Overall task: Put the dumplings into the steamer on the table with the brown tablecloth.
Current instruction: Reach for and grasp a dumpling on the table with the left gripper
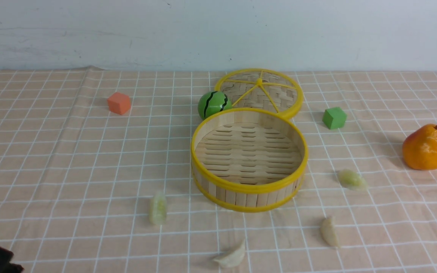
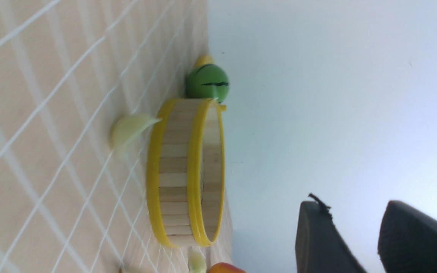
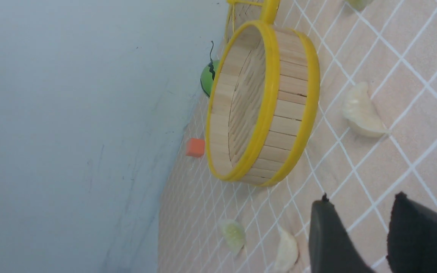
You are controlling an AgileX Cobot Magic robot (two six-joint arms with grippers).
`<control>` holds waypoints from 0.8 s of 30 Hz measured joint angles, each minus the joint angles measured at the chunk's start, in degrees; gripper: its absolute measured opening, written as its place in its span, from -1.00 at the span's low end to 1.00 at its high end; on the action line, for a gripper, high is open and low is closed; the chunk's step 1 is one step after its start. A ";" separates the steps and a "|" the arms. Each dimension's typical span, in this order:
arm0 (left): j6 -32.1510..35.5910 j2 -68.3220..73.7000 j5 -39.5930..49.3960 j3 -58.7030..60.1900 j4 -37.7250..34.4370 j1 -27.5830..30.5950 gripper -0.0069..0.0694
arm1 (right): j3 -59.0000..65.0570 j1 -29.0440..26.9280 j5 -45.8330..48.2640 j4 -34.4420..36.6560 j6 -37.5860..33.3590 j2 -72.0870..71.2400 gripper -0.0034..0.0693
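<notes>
**Surface:** table (image 1: 51, 163) fully draped in a brown tablecloth (image 1: 374, 227), peach with a white grid, lightly creased.
**Room:** plain pale wall (image 1: 218, 30) directly behind.

**Centre item:** steamer (image 1: 247, 193), round, with bamboo slats and yellow rims, standing upright with nothing inside. Positions below are clocked from it, with 12 toward the wall.
- 12: flat woven lid (image 1: 260, 89), just behind.
- 11: green striped ball (image 1: 213, 104), just beside the steamer.
- 10: orange cube (image 1: 119, 103), well apart.
- 2: green cube (image 1: 334, 118).
- 3: pear (image 1: 425, 148), upright, well apart.
- Four dumplings, all on the cloth outside the steamer: dumpling (image 1: 158, 208) at 8, dumpling (image 1: 231, 256) at 6, dumpling (image 1: 329, 232) at 5, dumpling (image 1: 351, 179) at 4.

**Front view alone:** shows the green cube, the whole pear and the lid's spokes. A dark gripper tip is visible at the bottom-left corner.

**Left wrist view:** the steamer (image 2: 173, 170) is side-on, so its floor is hidden. One dumpling (image 2: 131, 129) lies near its wall. The left gripper (image 2: 351, 204) has its jaws parted and holds nothing.

**Right wrist view:** the steamer (image 3: 290, 113) shows its slatted floor, and the orange cube (image 3: 195, 147) lies beyond it. The right gripper (image 3: 362, 199) has its jaws parted and holds nothing.
</notes>
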 joint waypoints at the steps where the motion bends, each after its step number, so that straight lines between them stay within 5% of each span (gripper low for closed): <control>1: 6.53 0.00 0.97 -2.78 0.07 0.00 -0.25 | -0.11 0.00 0.23 0.05 -3.06 0.00 -0.25; 5: 17.79 4.50 6.09 -11.36 2.90 0.00 -0.50 | -3.52 0.00 1.85 -0.20 -11.84 0.51 -0.30; 7: 21.92 13.39 11.07 -18.25 7.96 0.00 -0.82 | -9.09 0.00 2.90 -2.73 -18.95 5.08 -0.51; 12: 23.52 28.95 21.18 -28.79 21.55 -0.08 -0.86 | -23.16 0.00 7.72 -10.94 -30.30 21.51 -0.94; 17: 22.93 41.09 31.15 -37.49 36.07 -5.02 -0.86 | -37.58 0.41 21.12 -18.77 -37.51 37.41 -0.96; 21: 18.72 49.69 37.34 -44.06 45.67 -11.89 -0.86 | -45.41 6.75 30.18 -23.69 -38.65 48.19 -0.95; 24: 14.23 59.86 39.22 -49.80 52.41 -18.76 -0.85 | -49.11 16.77 34.47 -28.20 -38.53 56.55 -0.94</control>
